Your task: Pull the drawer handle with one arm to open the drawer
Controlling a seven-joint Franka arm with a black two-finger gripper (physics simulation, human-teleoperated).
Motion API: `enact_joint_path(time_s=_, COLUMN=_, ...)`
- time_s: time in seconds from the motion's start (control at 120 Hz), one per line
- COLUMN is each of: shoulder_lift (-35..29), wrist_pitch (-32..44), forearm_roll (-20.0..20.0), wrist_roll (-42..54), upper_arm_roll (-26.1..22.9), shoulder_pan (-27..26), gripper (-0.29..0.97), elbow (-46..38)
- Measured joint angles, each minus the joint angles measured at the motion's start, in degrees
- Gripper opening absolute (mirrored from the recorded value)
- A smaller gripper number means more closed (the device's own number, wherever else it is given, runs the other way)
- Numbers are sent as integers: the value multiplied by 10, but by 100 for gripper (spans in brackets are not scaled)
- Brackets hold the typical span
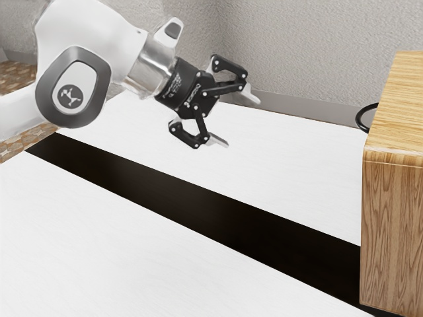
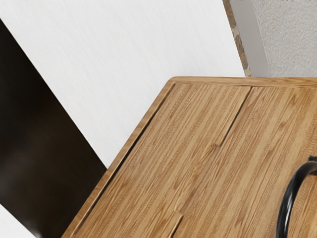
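Observation:
A light wooden drawer cabinet (image 1: 394, 191) stands on the white table at the exterior view's right edge. Its black curved handle (image 1: 364, 117) sticks out from the cabinet's left side, toward my gripper. In the wrist view the wooden drawer front (image 2: 213, 163) faces my hand, with the black handle (image 2: 293, 196) at its edge and panel seams showing. My black gripper (image 1: 238, 115) hangs open above the table in the exterior view's upper middle, well to the left of the cabinet, with nothing between its white-tipped fingers (image 1: 252, 96).
A wide black stripe (image 1: 198, 205) runs diagonally across the white table (image 1: 119, 257). A grey textured wall (image 1: 310, 46) with a pale baseboard backs the table. The stretch of tabletop between gripper and cabinet holds no objects.

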Motion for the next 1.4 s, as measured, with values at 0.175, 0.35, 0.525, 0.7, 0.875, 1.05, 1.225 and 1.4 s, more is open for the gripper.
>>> enact_joint_path(time_s=0.175, shoulder_lift=-30, wrist_pitch=43, forearm_roll=11, wrist_roll=27, upper_arm_roll=95, shoulder_pan=-73, gripper=67, elbow=70)
enact_joint_path(time_s=0.35, shoulder_lift=-27, wrist_pitch=26, forearm_roll=-67, wrist_roll=69, upper_arm_roll=150, shoulder_pan=-133, gripper=67, elbow=126)
enact_joint_path(time_s=0.525, shoulder_lift=-30, wrist_pitch=-2, forearm_roll=-121, wrist_roll=111, upper_arm_roll=189, shoulder_pan=-242, gripper=67, elbow=160)
enact_joint_path(time_s=0.7, shoulder_lift=-28, wrist_pitch=-18, forearm_roll=-146, wrist_roll=141, upper_arm_roll=234, shoulder_pan=-282, gripper=66, elbow=168)
enact_joint_path(time_s=0.875, shoulder_lift=-26, wrist_pitch=-38, forearm_roll=-136, wrist_roll=160, upper_arm_roll=225, shoulder_pan=-286, gripper=67, elbow=164)
enact_joint_path(time_s=1.05, shoulder_lift=-27, wrist_pitch=-66, forearm_roll=-110, wrist_roll=190, upper_arm_roll=236, shoulder_pan=-277, gripper=67, elbow=168)
enact_joint_path(time_s=1.225, shoulder_lift=-23, wrist_pitch=-75, forearm_roll=-100, wrist_roll=223, upper_arm_roll=244, shoulder_pan=-242, gripper=67, elbow=166)
enact_joint_path(time_s=1.4, shoulder_lift=-26, wrist_pitch=-77, forearm_roll=-89, wrist_roll=254, upper_arm_roll=218, shoulder_pan=-213, gripper=66, elbow=172)
